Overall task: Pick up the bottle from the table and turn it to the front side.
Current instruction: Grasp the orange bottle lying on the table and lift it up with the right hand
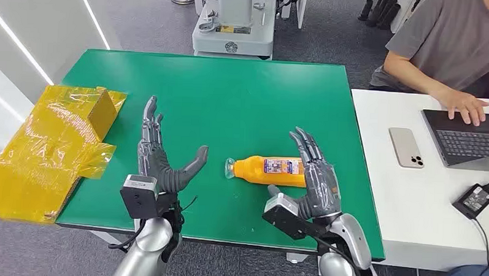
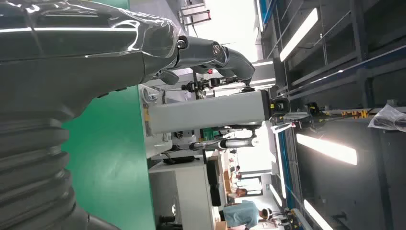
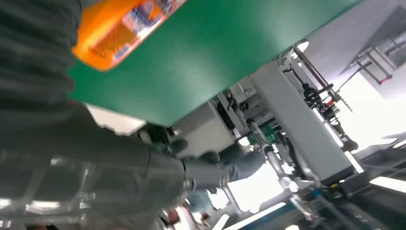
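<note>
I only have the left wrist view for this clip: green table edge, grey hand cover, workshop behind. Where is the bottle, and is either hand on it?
Observer: The bottle lies on its side on the green table, cap end toward the left hand.
Operator: Is the left hand holding anything?
Observer: No. It hangs over the table with fingers spread, apart from the bottle.
Operator: And the right hand?
Observer: The right hand is at the bottle's base end, its fingers overlapping the bottle from the head view; it is open above the bottle, not gripping it.
Operator: Anything else close by?
Observer: Yellow wrapped boxes at the table's left edge, and a person at a laptop on the white table alongside.
</note>
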